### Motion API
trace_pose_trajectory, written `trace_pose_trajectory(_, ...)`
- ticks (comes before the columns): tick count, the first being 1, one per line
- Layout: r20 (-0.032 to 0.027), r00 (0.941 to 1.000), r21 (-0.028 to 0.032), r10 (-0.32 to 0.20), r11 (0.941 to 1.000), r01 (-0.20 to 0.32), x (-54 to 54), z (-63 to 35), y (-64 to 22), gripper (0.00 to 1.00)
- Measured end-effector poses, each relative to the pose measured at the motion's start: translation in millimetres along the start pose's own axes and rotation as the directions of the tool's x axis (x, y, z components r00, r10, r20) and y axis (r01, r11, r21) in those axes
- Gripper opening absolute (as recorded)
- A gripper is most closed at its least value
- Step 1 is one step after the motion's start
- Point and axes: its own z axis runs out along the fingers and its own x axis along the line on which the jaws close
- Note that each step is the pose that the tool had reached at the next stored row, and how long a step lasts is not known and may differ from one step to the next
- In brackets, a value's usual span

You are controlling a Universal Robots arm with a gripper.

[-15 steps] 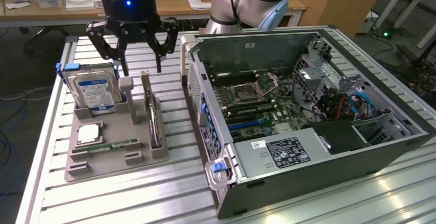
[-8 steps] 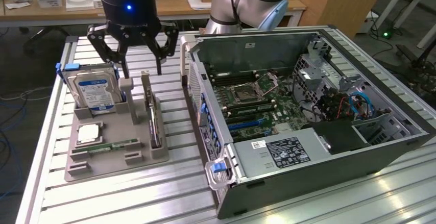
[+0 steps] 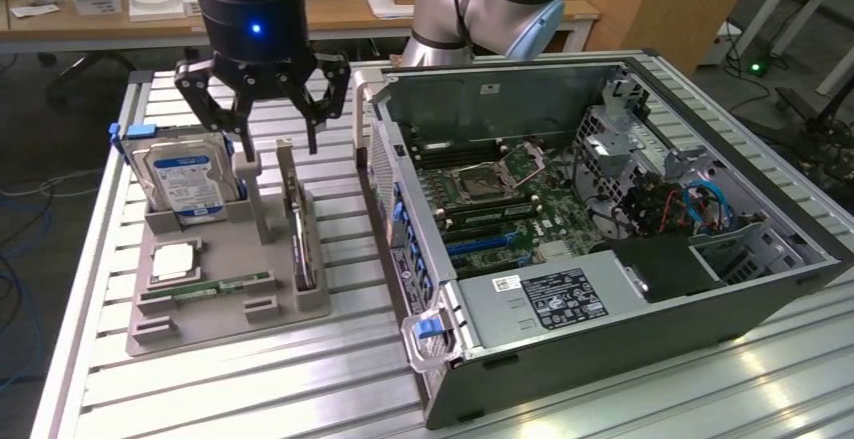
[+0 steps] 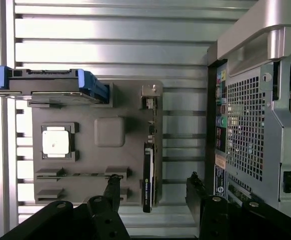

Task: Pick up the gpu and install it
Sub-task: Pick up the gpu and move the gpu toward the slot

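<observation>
The gpu (image 3: 302, 239) stands on its long edge in a slot of the grey holder tray (image 3: 220, 319), a thin dark card with a metal bracket at its far end. My gripper (image 3: 278, 144) hangs open above the card's middle, its black fingers spread either side of the card and not touching it. In the wrist view the gpu (image 4: 147, 175) runs as a narrow dark strip along the tray (image 4: 130, 112). The gripper (image 4: 154, 184) straddles it, one fingertip (image 4: 113, 181) on each side.
The tray also holds a silver hard drive (image 3: 187, 184) standing upright, a square processor (image 3: 175, 259) and a green memory stick (image 3: 220, 285). An open computer case (image 3: 601, 209) lies at the exterior view's right, motherboard (image 3: 514, 214) exposed. All rest on a slatted aluminium table (image 3: 200, 389).
</observation>
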Motion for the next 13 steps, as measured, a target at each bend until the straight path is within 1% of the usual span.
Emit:
trace_pose_trajectory(4, -0.0006, 1.0000, -0.0002, -0.009, 1.0000, 0.009, 0.0, 1.1, -0.9, 0.65)
trace_pose_trajectory(6, -0.0004, 1.0000, -0.0018, -0.009, 1.0000, 0.009, 0.1, 2.5, -1.0, 0.65)
trace_pose_trajectory(13, -0.0003, 1.0000, -0.0042, -0.009, 0.9999, 0.009, 0.2, 9.9, -1.3, 0.65)
